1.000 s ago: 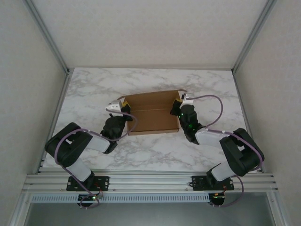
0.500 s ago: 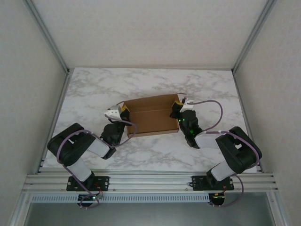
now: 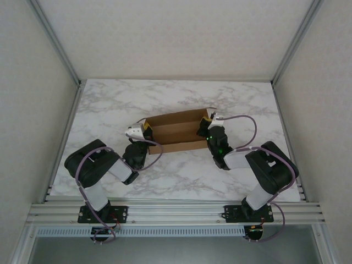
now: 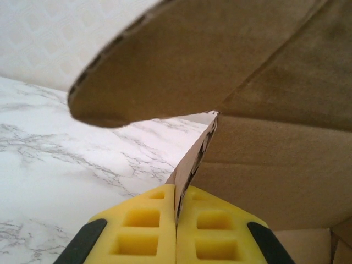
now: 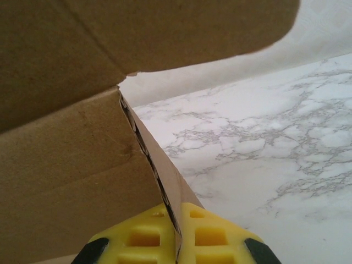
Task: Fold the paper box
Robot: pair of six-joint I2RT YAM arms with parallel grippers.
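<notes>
Marbled desk (image 3: 110, 104) from above: the paper box (image 3: 177, 132) sits mid-desk, its walls half raised, with an arm at each short end. Left wrist view: the left jaws pinch a thin end wall, yellow pads (image 4: 144, 226) meeting on it. Right wrist view: the right jaws clamp the opposite wall likewise. The cardboard looks light and springy at the creases, so I'd hold it by those edges.

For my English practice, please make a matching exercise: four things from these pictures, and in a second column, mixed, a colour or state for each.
1 left tool
2 right tool
3 box
4 table

A white with grey veins
B shut on the box's right end
C brown cardboard
D shut on the box's left end

Pairs: 1-D, 2-B, 3-C, 4-A
</notes>
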